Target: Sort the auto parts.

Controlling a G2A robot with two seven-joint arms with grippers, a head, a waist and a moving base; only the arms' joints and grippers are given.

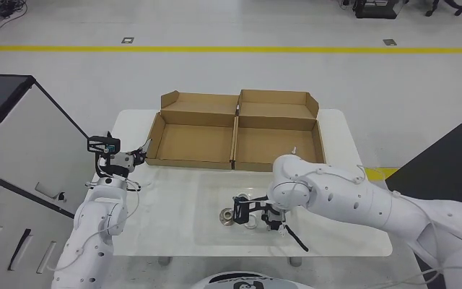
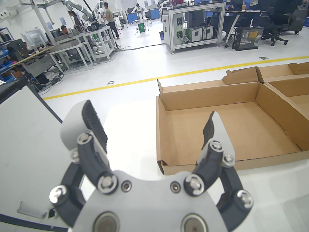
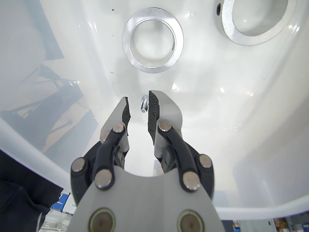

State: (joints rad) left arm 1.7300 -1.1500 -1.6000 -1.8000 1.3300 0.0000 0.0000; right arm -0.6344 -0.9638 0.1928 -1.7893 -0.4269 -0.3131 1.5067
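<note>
Two open cardboard boxes (image 1: 191,143) are set side by side at the far edge of the white counter (image 1: 173,209). The left gripper (image 2: 150,114) is held wide open, released, beside them. The right gripper (image 3: 138,97) is narrowly parted near two metal rings (image 3: 126,40) on the counter's near part — a small bolt (image 3: 144,105) is seen between its tips, unclamped.

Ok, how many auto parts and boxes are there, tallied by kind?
Silver metal rings: 2
Small threaded metal bolt: 1
Open brown cardboard boxes: 2
Round flanged metal part: 1
Total: 6
</note>
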